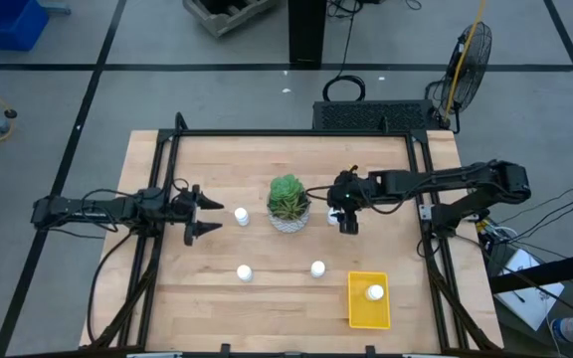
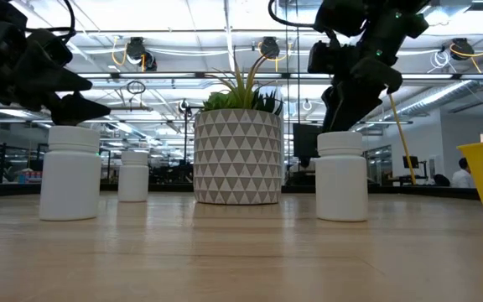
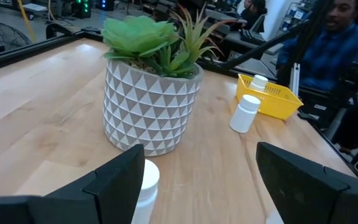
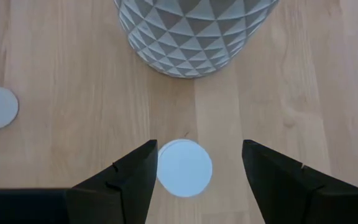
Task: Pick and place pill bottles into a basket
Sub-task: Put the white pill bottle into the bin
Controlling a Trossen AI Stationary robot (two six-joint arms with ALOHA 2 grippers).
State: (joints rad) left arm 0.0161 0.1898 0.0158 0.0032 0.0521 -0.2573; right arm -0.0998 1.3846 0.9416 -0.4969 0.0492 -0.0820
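Five white pill bottles show. One (image 1: 241,216) stands just ahead of my open left gripper (image 1: 202,217); in the left wrist view this bottle (image 3: 146,186) is beside one finger of the gripper (image 3: 197,158). My open right gripper (image 1: 346,217) points down beside the plant pot, its fingers (image 4: 129,177) on either side of a bottle's cap (image 4: 184,168). Two more bottles (image 1: 245,271) (image 1: 317,268) stand on the table nearer the front. One bottle (image 1: 374,292) lies in the yellow basket (image 1: 356,310) at the front right. My right gripper has one finger (image 4: 143,171) right beside the cap's rim (image 4: 161,168), coming from above; I cannot tell whether it touches. The bottle stands upright on the table.
A white patterned pot with a green plant (image 1: 288,204) stands mid-table between the two grippers, close to my right gripper. A black frame runs along the table's left, right and far edges (image 1: 296,132). A person in blue (image 3: 328,43) sits beyond the table.
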